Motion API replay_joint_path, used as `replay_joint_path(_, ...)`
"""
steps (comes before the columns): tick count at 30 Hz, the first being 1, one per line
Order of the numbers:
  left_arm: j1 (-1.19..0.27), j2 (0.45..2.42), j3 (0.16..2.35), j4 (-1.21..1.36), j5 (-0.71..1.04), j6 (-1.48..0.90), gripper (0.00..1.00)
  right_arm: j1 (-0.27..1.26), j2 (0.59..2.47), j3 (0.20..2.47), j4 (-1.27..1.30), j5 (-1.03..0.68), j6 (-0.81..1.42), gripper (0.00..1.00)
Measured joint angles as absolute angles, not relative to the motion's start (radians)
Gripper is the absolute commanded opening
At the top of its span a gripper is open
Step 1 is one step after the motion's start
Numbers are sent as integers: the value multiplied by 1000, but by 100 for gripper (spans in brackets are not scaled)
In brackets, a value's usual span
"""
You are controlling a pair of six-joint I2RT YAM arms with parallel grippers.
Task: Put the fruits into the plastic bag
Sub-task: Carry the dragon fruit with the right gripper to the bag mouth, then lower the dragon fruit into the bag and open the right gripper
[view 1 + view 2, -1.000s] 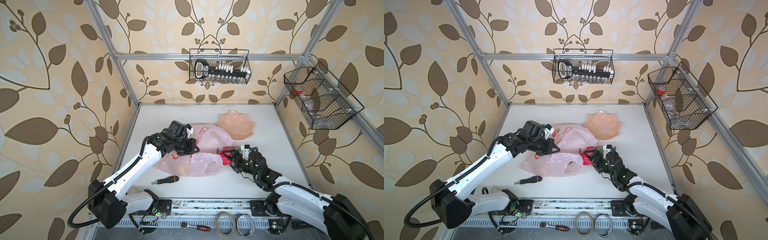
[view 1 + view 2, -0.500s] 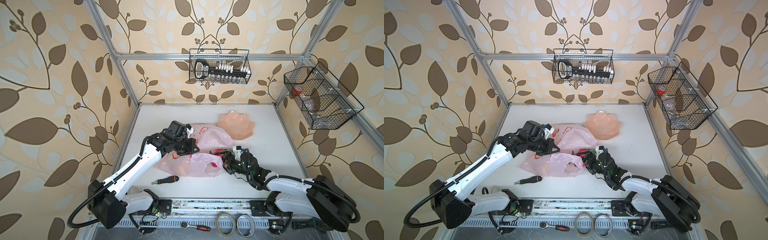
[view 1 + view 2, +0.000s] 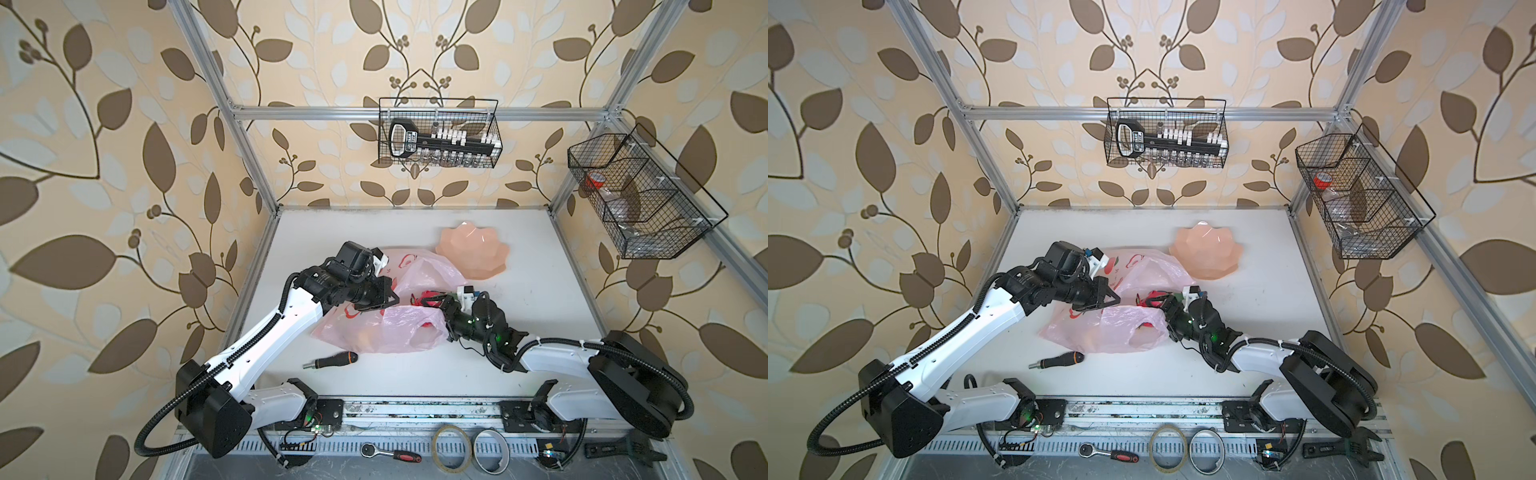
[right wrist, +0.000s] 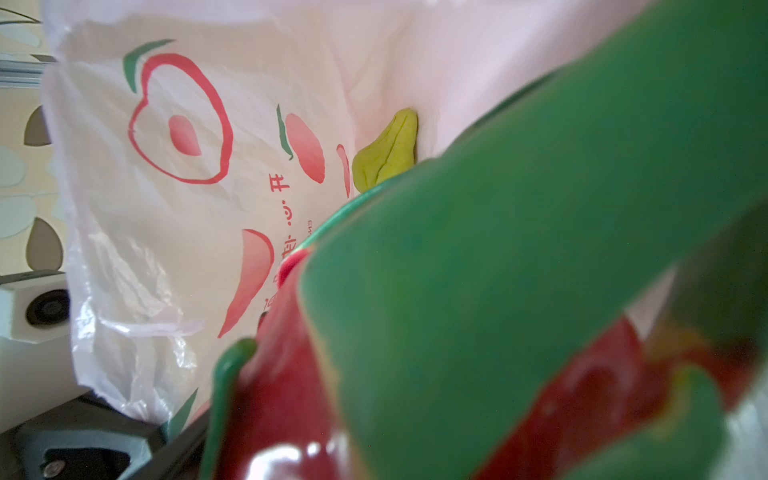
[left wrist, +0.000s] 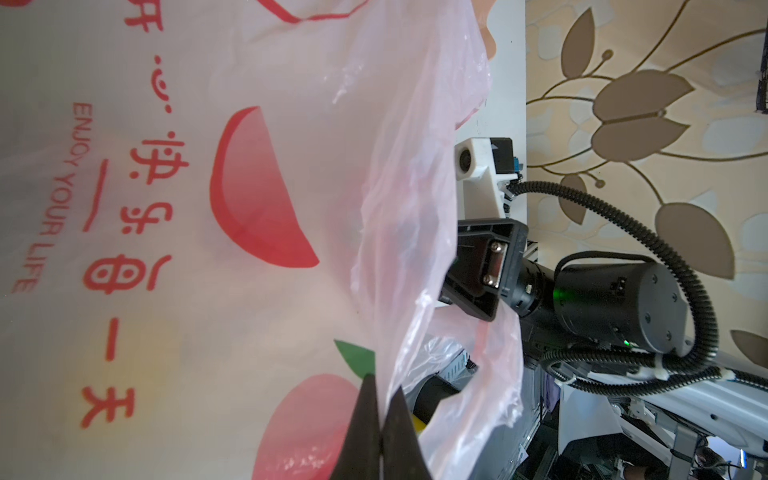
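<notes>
Pink see-through plastic bag (image 3: pixel 374 332) lies crumpled in the middle of the white table (image 3: pixel 540 291), mouth facing the right arm. Left gripper (image 5: pixel 380 432) is pinched tight on the bag's film, holding its upper edge up. Right gripper (image 3: pixel 435 302) has its jaws spread wide around the dragon fruit (image 4: pixel 457 311), right at the bag's mouth. Green star fruit sits inside already.

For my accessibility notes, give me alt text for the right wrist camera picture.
A red dragon fruit with green scales fills the near frame, blurred, at the mouth of a translucent pink plastic bag printed with red peaches. A yellow-green star fruit lies inside the bag.
</notes>
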State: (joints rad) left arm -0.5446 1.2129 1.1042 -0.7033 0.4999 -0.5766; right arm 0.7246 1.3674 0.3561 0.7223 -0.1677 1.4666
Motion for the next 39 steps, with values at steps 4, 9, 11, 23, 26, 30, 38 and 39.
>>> replay_joint_path(4, -545, 1213, 1104, -703, 508, -577, 0, 725, 1407, 396, 741, -173, 1470, 19)
replay_joint_path(9, -545, 1213, 1104, -698, 517, -577, 0, 725, 1472, 453, 770, -187, 1477, 18)
replay_joint_path(11, -545, 1213, 1104, -695, 517, -577, 0, 726, 1500, 471, 776, -190, 1481, 18)
replay_joint_path(23, -545, 1237, 1136, -685, 517, -575, 0, 757, 1672, 642, 742, -180, 1507, 29)
replay_joint_path(26, -545, 1246, 1141, -686, 517, -574, 0, 771, 1697, 700, 682, -162, 1506, 36)
replay_joint_path(30, -545, 1256, 1145, -685, 517, -567, 0, 783, 1724, 782, 566, -137, 1502, 46)
replay_joint_path(38, -545, 1260, 1147, -684, 517, -557, 0, 786, 1758, 876, 385, -113, 1470, 85)
replay_joint_path(39, -545, 1260, 1147, -684, 517, -556, 0, 786, 1758, 879, 375, -113, 1463, 88)
